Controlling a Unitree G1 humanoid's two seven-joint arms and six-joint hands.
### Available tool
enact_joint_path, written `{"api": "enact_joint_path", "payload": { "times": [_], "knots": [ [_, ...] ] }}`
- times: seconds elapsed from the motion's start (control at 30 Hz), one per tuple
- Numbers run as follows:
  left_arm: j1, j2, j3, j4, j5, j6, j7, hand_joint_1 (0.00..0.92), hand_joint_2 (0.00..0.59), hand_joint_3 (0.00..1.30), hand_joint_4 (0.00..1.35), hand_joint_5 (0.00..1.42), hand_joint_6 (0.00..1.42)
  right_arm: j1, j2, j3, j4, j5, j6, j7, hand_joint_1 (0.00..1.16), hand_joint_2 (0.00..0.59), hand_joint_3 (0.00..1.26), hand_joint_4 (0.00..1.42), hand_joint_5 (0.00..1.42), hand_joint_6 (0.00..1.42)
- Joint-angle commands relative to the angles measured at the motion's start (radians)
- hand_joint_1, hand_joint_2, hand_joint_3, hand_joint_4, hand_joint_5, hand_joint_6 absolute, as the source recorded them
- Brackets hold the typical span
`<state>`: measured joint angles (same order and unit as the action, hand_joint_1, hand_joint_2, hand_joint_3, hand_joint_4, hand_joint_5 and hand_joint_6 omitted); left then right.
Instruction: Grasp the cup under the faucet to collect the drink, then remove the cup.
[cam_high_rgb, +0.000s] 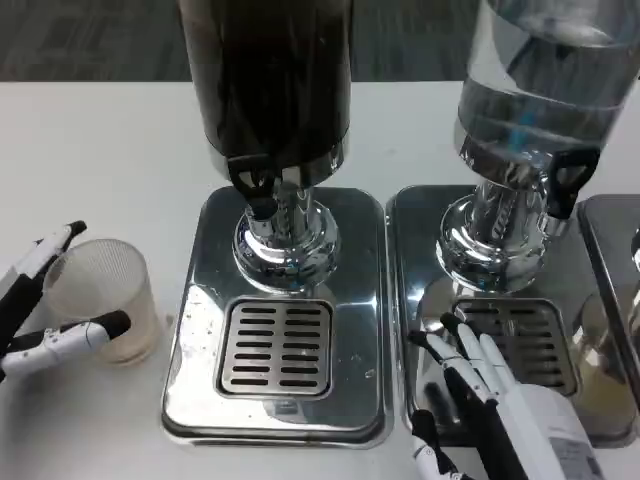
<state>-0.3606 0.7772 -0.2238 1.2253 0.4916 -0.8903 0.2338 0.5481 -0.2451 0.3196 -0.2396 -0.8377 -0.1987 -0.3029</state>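
At the left edge, the left robot hand (45, 305) is open around the translucent cup (103, 298), one finger along its far rim and another across its near side. The cup stands on the white surface (120, 160), just left of the dark drink dispenser's chrome tray (195, 400) and not under its black faucet (256, 188). The tray's slotted grille (276, 346) lies below the faucet with nothing on it. To the right stands a clear-liquid dispenser (540, 95) on its own chrome tray (410, 300). The right robot hand (490, 400) rests over that tray's near part, fingers spread and holding nothing.
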Motion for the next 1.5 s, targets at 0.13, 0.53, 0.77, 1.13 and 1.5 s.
{"api": "enact_joint_path", "payload": {
  "times": [0.13, 0.53, 0.77, 1.13, 1.5],
  "knots": [
    [-0.004, 0.003, -0.017, -0.002, 0.037, -0.001, 0.044, 0.028, 0.02, 0.0, 0.0, 0.0, 0.07, 0.006, -0.008, -0.008, -0.003, 0.015, 0.005, 0.001, 0.58, 0.561, 0.15, 0.01, 0.0, 0.19],
    [-0.004, -0.004, -0.036, -0.001, 0.045, -0.007, 0.07, 0.062, 0.026, 0.0, 0.0, 0.01, 0.09, 0.013, -0.019, -0.019, -0.013, 0.031, 0.004, 0.012, 0.58, 0.561, 0.15, 0.01, 0.0, 0.2],
    [-0.008, -0.021, -0.042, 0.0, 0.044, -0.023, 0.081, 0.104, 0.051, 0.0, 0.0, 0.05, 0.13, 0.011, -0.02, -0.023, -0.012, 0.032, 0.005, 0.018, 0.58, 0.561, 0.15, 0.01, 0.0, 0.2],
    [-0.002, -0.048, -0.032, 0.005, 0.029, -0.037, 0.088, 0.113, 0.072, 0.0, 0.0, 0.1, 0.17, 0.012, -0.019, -0.024, -0.013, 0.045, 0.006, 0.022, 0.58, 0.561, 0.15, 0.02, 0.0, 0.2],
    [0.005, -0.083, -0.029, 0.004, 0.024, -0.047, 0.123, 0.149, 0.118, 0.01, 0.0, 0.23, 0.27, 0.01, -0.018, -0.029, -0.007, 0.063, 0.004, 0.029, 0.58, 0.561, 0.16, 0.04, 0.0, 0.19]
  ]
}}
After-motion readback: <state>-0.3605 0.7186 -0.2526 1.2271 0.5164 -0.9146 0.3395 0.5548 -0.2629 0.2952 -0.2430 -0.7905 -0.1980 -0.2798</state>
